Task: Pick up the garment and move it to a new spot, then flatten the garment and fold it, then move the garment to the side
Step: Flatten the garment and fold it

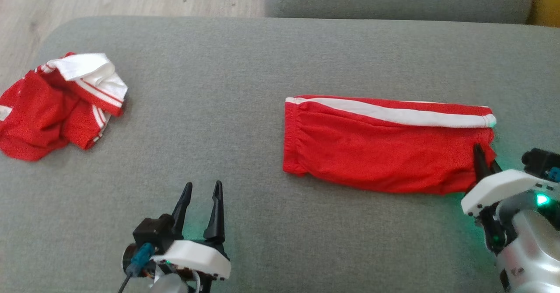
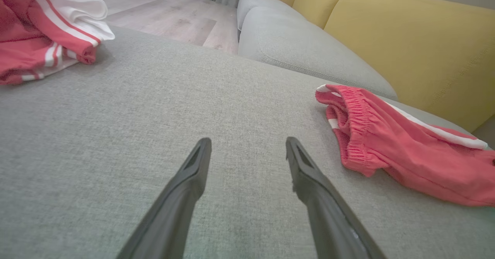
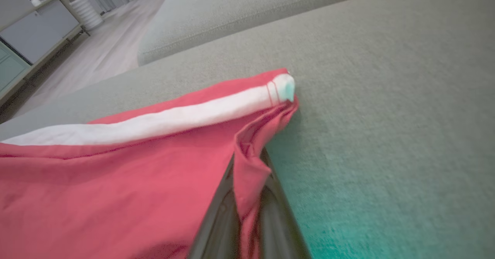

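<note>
On grey cushion [image 1: 245,65], pinching hem of red shorts [image 1: 376,153] with right gripper [image 1: 485,157]; holding left gripper [image 1: 203,183] spread, empty.

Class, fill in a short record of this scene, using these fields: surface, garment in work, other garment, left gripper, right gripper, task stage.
surface: grey cushion
garment in work: red shorts with a white side stripe, lying fairly flat, waistband towards the left
other garment: crumpled red and white garment, at the cushion's far left
left gripper: open, holding nothing, over bare cushion
right gripper: shut, pinching the shorts' leg end
task stage: shorts gripped at one end, otherwise resting on the cushion
</note>
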Controlling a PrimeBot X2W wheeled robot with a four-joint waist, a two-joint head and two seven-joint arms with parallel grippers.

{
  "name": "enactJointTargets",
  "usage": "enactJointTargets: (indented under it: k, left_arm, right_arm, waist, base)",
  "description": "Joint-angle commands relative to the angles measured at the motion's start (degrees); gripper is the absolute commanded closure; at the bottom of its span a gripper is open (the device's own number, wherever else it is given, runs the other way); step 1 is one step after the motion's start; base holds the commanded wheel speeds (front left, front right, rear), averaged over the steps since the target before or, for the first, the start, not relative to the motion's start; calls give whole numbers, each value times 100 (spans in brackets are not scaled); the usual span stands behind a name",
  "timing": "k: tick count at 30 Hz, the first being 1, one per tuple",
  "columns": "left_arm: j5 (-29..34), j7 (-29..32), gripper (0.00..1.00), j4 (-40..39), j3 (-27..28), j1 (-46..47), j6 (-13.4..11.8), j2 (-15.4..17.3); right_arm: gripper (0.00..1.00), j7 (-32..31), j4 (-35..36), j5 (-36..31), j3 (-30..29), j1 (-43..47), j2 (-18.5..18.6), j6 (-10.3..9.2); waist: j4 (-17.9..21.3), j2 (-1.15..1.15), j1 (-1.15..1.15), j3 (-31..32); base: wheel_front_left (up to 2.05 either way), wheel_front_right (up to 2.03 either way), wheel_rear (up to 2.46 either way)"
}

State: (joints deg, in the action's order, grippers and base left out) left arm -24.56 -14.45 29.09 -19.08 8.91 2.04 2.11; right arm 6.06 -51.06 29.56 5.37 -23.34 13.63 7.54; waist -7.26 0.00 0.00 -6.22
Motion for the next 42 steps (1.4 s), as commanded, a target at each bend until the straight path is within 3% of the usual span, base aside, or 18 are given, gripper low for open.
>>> enactJointTargets:
  k: [1, 6, 13, 18, 19, 20, 24, 27, 30, 33, 37, 42]
  left_arm:
    - [53, -55, 0, -170, 151, 128, 21, 76]
    - [83, -55, 0, -162, 131, 110, 17, 76]
    - [-27, -55, 0, -147, -84, 55, 32, 76]
    - [-62, -55, 0, -104, -231, 48, 13, 76]
    - [-59, -55, 0, -89, -238, 47, 11, 76]
    - [-50, -55, 0, -78, -240, 47, 13, 76]
    - [33, -55, 0, -57, -168, 46, 8, 76]
    - [146, -55, 0, -61, -27, 36, 19, 76]
    - [259, -55, 0, -87, 126, 27, 40, 76]
    - [380, -55, 0, -121, 273, 37, 54, 76]
    - [602, -55, 0, -213, 470, 37, -7, 76]
    - [784, -55, 0, -299, 758, -46, -108, 76]
  right_arm:
    - [100, 119, 225, -53, 100, -163, 66, -5]
    - [100, 292, 654, -191, 335, -470, -124, -5]
    - [100, 89, 1473, -147, 1286, -786, -764, -5]
    - [100, -124, 1339, -181, 1866, -725, -1009, -5]
    - [35, -99, 1273, -183, 1932, -707, -1034, -5]
    - [0, -60, 1226, -191, 2026, -689, -1051, -5]
    - [0, 128, 1367, 219, 2563, -535, -1071, -5]
    - [0, 274, 1562, 507, 2988, -435, -1073, -5]
    - [0, 504, 1574, 602, 3021, -370, -1074, -5]
    - [0, 728, 1441, 460, 2673, -294, -1062, -5]
    - [0, 873, 1260, 82, 1795, -114, -958, -5]
    - [0, 891, 1412, -866, 604, 301, -880, -5]
  waist:
    - [-55, 0, 0, -25]
    - [-220, 0, 0, -24]
    - [-700, 0, 0, 12]
    - [-1118, 0, 0, 16]
    - [-1180, 0, 0, 25]
    - [-1230, 0, 0, 28]
    - [-1247, 0, 0, 82]
    - [-1075, 0, 0, 150]
    - [-801, 0, 0, 225]
    - [-517, 0, 0, 281]
    - [-167, 0, 0, 351]
    - [135, 0, 0, 427]
  base:
    - [0, 0, 0]
    - [0, 0, 0]
    - [0, 0, 0]
    - [0, 0, 0]
    - [0, 0, 0]
    - [0, 0, 0]
    - [0, 0, 0]
    - [0, 0, 0]
    - [0, 0, 0]
    - [0, 0, 0]
    - [0, 0, 0]
    - [0, 0, 0]
